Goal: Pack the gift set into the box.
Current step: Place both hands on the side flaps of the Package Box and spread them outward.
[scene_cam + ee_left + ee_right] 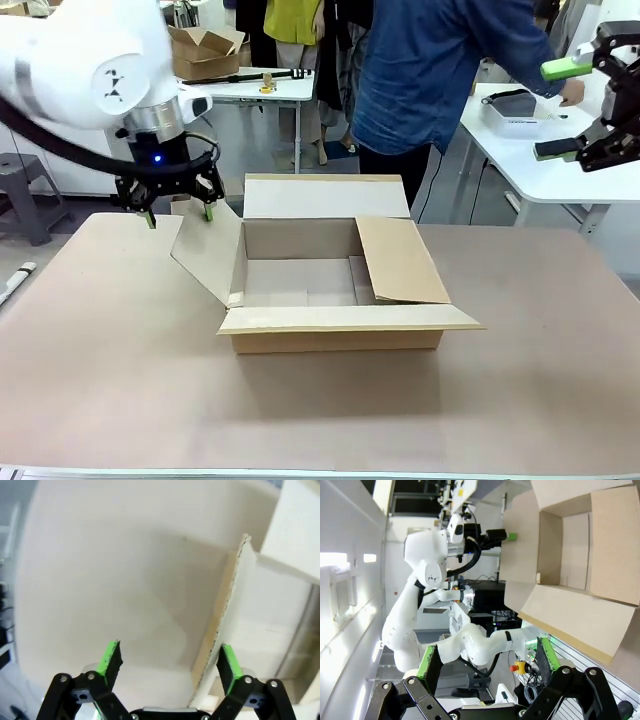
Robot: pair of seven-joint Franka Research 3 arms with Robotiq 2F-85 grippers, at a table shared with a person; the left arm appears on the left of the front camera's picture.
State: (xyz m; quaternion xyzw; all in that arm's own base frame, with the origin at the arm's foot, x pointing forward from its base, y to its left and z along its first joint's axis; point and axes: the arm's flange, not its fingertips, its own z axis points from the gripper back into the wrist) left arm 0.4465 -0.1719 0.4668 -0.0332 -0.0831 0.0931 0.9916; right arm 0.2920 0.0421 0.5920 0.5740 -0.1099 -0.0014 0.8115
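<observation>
Box at the middle of the counter, top open, 4 flaps spread: far flap upright, near flap laid flat outward toward the robot's side, right flap leaning in over the opening, left flap slanting up and outward. Bare cardboard floor visible inside. Left hand just above the top edge of that left flap, pointing down, released, 2 green pads wide apart and gripping nothing. From the left wrist, left hand splayed over the counter, with the corrugated flap edge of the box running up close beside 1 pad; touching or not, cannot tell. Right hand high at the right edge of the front picture, well apart from the box, likewise released, fingers parted and holding nothing. From the right wrist, right hand parted wide, with the box seen sideways beyond it, next to the left arm. Person in a blue shirt at the far side, turned toward a white side table, 1 arm stretched toward a white container there. Smaller carton on a table farther back.
</observation>
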